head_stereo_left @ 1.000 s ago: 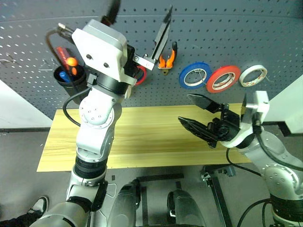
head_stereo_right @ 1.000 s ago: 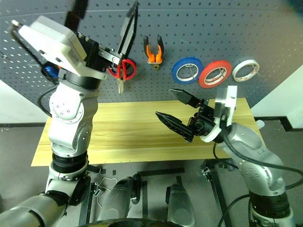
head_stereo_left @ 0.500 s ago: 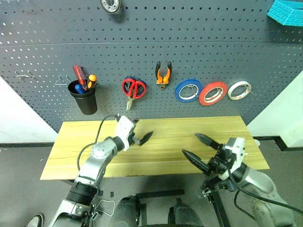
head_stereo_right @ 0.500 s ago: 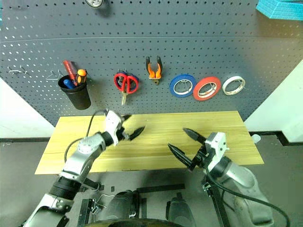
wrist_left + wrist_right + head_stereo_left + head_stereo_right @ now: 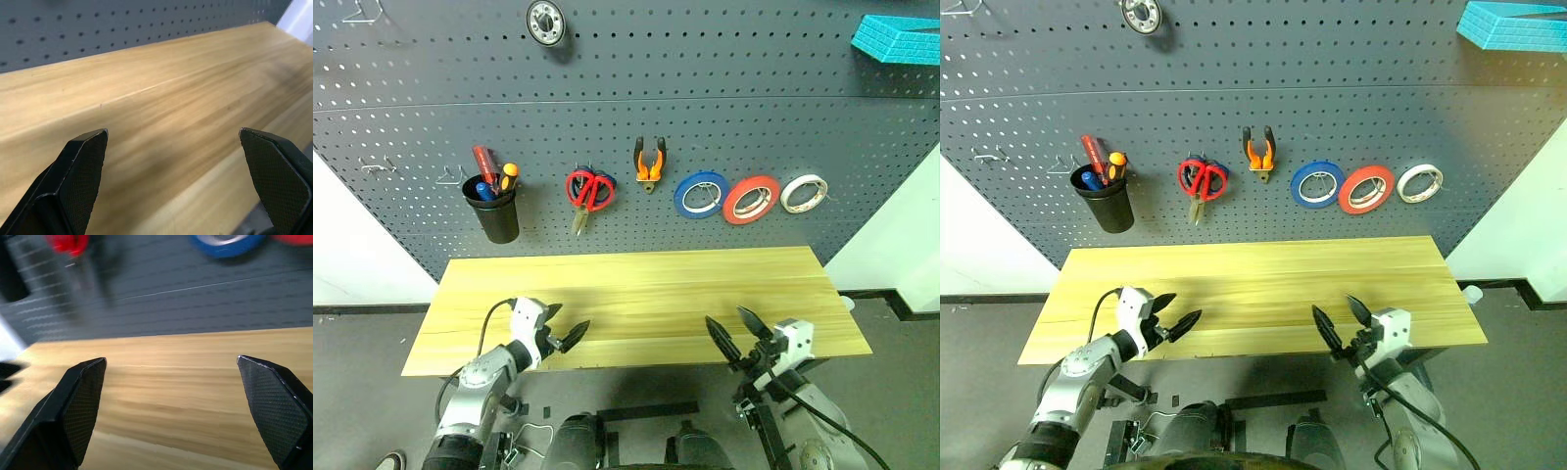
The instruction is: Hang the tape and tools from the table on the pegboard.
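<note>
A: Since the table (image 5: 636, 294) is taken as the landmark, what is shown from the head, in the left eye view?

B: Above its far edge, on the pegboard (image 5: 705, 117), the red tape (image 5: 751, 199) is already hung between a blue roll (image 5: 701, 194) and a white roll (image 5: 803, 193). Further left along that row the pliers (image 5: 649, 163) and the red-handled scissors (image 5: 589, 192) are hung with their long axes upright, and the orange-handled screwdriver (image 5: 507, 176) is stood in a black cup (image 5: 496, 213). At the table's near edge the left gripper (image 5: 566, 333) and the right gripper (image 5: 734, 333) are held with jaws spread, nothing gripped.

A: And in the right eye view?

B: The same is seen. Every task thing lies up and beyond the jaws; the right arm is nearer the tape, the left nearer the cup.

A: The left wrist view?

B: Bare tabletop is framed between wide-open fingers.

A: The right wrist view?

B: Again open fingers, the table's top beyond them.

A: Counts?

B: Three rolls, one pliers, one red scissors, two grippers. The task is judged finished.
</note>
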### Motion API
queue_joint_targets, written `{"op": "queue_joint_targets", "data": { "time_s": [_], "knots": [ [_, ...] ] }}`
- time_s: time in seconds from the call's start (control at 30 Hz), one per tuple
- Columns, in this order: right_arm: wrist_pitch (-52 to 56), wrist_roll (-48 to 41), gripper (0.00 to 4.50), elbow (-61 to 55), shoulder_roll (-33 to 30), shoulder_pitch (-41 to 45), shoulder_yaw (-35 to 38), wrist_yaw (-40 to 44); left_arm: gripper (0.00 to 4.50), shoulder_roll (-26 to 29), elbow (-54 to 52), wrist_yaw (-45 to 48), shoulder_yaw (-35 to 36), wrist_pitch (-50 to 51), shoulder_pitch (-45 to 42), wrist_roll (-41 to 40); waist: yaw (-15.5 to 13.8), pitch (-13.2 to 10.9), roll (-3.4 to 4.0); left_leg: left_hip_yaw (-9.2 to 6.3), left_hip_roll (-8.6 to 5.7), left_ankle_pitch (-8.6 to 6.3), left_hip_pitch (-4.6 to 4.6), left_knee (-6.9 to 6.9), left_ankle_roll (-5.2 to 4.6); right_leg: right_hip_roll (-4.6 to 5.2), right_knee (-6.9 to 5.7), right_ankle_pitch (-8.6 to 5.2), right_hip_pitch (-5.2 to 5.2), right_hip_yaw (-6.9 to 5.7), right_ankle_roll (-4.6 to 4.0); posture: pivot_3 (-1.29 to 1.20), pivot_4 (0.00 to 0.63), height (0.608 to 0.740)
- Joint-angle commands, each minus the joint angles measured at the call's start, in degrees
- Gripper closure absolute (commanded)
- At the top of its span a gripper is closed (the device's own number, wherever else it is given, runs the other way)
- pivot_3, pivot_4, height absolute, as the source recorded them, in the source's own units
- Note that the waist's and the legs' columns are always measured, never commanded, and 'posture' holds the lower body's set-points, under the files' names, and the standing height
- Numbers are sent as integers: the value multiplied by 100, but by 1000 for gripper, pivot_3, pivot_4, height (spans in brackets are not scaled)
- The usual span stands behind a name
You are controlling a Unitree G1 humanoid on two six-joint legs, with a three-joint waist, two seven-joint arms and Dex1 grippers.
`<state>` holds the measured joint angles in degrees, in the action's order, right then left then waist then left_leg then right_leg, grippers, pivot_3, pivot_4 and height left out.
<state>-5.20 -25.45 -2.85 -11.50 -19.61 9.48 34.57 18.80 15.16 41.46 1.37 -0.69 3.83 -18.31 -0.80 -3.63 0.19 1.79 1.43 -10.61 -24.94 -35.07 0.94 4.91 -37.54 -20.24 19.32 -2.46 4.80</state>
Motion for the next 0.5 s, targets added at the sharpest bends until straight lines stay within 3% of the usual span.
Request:
{"op": "queue_joint_targets", "data": {
  "time_s": [0.03, 0.5],
  "knots": [
    [-530, 163, 0, 110, 59, 130, 152, -72, 31, -41, 151, 207, -22, -98, -59, -4, -2, 16, 16, 1, 0, 0, 2, 0, 0, 2, 0, -1, -1, 1, -1, 53, 0, 714],
    [-290, 12, 0, 73, 10, 243, 11, 155, 31, -356, 955, 779, 7, -327, -253, -55, 4, 97, 29, 19, 3, -5, 13, -3, -12, 5, -2, 4, -2, 7, -6, 41, 0, 714]
  ]
}}
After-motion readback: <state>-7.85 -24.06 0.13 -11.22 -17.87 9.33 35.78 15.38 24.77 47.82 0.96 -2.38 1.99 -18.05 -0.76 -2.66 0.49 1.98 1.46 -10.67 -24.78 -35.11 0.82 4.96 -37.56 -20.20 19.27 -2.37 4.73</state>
